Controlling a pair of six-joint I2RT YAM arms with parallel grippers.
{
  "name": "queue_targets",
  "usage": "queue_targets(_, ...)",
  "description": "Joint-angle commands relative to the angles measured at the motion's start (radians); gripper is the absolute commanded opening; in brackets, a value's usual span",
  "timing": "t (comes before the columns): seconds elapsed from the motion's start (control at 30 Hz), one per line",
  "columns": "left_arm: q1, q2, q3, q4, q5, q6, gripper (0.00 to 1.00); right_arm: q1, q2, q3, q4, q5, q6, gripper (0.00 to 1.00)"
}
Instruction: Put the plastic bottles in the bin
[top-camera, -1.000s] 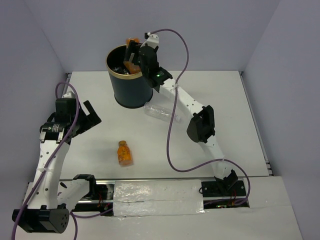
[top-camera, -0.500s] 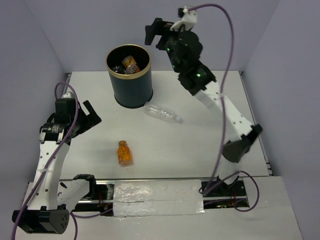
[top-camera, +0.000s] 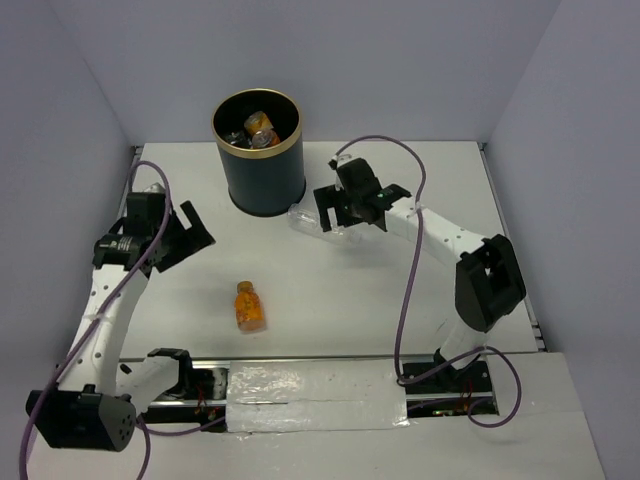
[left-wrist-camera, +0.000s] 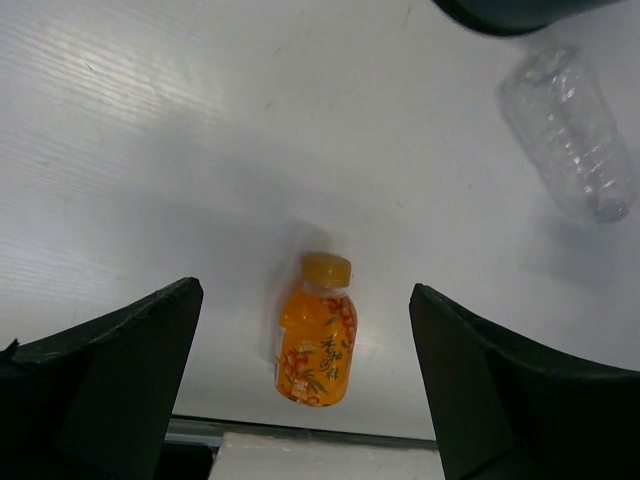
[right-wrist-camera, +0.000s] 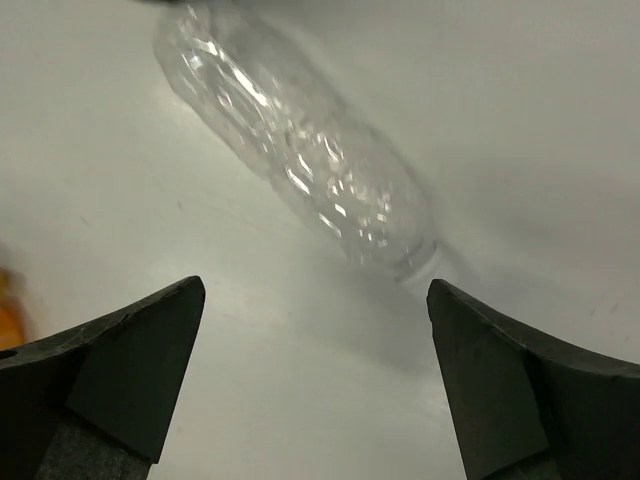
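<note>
An orange-liquid bottle (top-camera: 248, 306) (left-wrist-camera: 315, 342) lies on the table at the front. My left gripper (top-camera: 195, 228) (left-wrist-camera: 302, 292) hovers open to its left and above it, empty. A clear colourless bottle (top-camera: 308, 220) (right-wrist-camera: 300, 160) (left-wrist-camera: 570, 130) lies on its side just right of the bin (top-camera: 260, 160). My right gripper (top-camera: 348, 212) (right-wrist-camera: 314, 288) hangs open right over that bottle, not touching it. The dark bin with its gold rim holds several bottles (top-camera: 258, 128), one of them orange.
Grey walls close in the table on the left, back and right. A taped metal rail (top-camera: 315, 385) with the arm bases runs along the near edge. The purple cable of the right arm (top-camera: 405, 300) loops over the table's right half.
My right arm swung from over the bin down to the clear bottle, its jaws spreading wide; an orange bottle now lies in the bin. The left gripper shifted slightly forward and right.
</note>
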Motion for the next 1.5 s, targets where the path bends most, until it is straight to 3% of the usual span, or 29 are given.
queue_targets(0.0, -0.087, 0.051, -0.028, -0.036, -0.070, -0.058, 0.99, -0.011, -0.065, 0.017, -0.001, -0.107, -0.019, 1.00)
queue_targets(0.13, -0.152, 0.050, -0.080, -0.006, -0.055, -0.109, 0.99, -0.011, 0.031, 0.063, -0.046, -0.113, -0.086, 1.00)
queue_targets(0.5, -0.152, 0.030, -0.067, 0.005, -0.064, -0.107, 0.99, -0.012, 0.300, 0.287, -0.127, -0.011, -0.271, 1.00)
queue_targets(0.67, -0.152, 0.039, -0.070, 0.011, -0.049, -0.115, 0.99, -0.018, 0.343, 0.300, -0.034, -0.072, -0.298, 1.00)
queue_targets(0.83, -0.152, 0.033, -0.062, 0.005, -0.065, -0.116, 0.99, -0.023, 0.425, 0.350, -0.046, -0.198, -0.315, 1.00)
queue_targets(1.23, -0.152, 0.043, -0.074, 0.025, -0.059, -0.121, 0.99, -0.004, 0.334, 0.149, 0.051, -0.251, -0.252, 1.00)
queue_targets(1.4, -0.152, 0.045, -0.081, 0.031, -0.056, -0.121, 0.99, 0.029, 0.283, 0.071, 0.051, -0.225, -0.242, 0.92)
queue_targets(1.47, -0.152, 0.043, -0.084, 0.030, -0.058, -0.119, 0.99, 0.032, 0.248, 0.036, 0.054, -0.198, -0.219, 0.82)
